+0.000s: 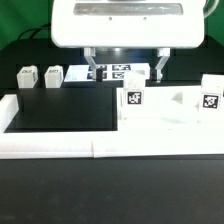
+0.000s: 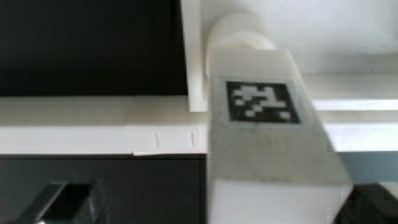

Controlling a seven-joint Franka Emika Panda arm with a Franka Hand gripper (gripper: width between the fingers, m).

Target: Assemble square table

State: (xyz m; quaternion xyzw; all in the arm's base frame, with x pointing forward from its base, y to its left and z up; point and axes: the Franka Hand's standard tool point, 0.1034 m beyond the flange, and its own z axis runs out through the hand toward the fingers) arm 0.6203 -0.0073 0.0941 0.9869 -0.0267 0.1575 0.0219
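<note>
Exterior, gripper: the gripper (image 1: 125,71) hangs at twelve o'clock under the arm's white body, with its two dark fingers spread wide and an upright leg between them.
Exterior, plate: one white plate (image 1: 168,110) lies flat at three o'clock, inside the rail (image 1: 50,142).
Exterior, legs: four tagged legs are plain. Two stand upright on the plate, a left leg (image 1: 133,99) and a right leg (image 1: 208,98). Two loose legs (image 1: 25,77) sit at ten o'clock.
Exterior, marker board: one marker board (image 1: 122,72) lies at twelve o'clock.
Wrist, gripper: the jaws are apart. One dark finger (image 2: 63,205) stands clear of a leg, so nothing is clamped.
Wrist, leg: one upright leg (image 2: 267,120) fills the space between the fingers, its tag facing the camera.
Handling, leg: it is probably light, stiff, smooth plastic that could slip or twist. Pinching across the flat sides of the shaft looks best.
Handling, plate: it looks rigid and too broad to pinch flat, so an edge is the likely hold.
</note>
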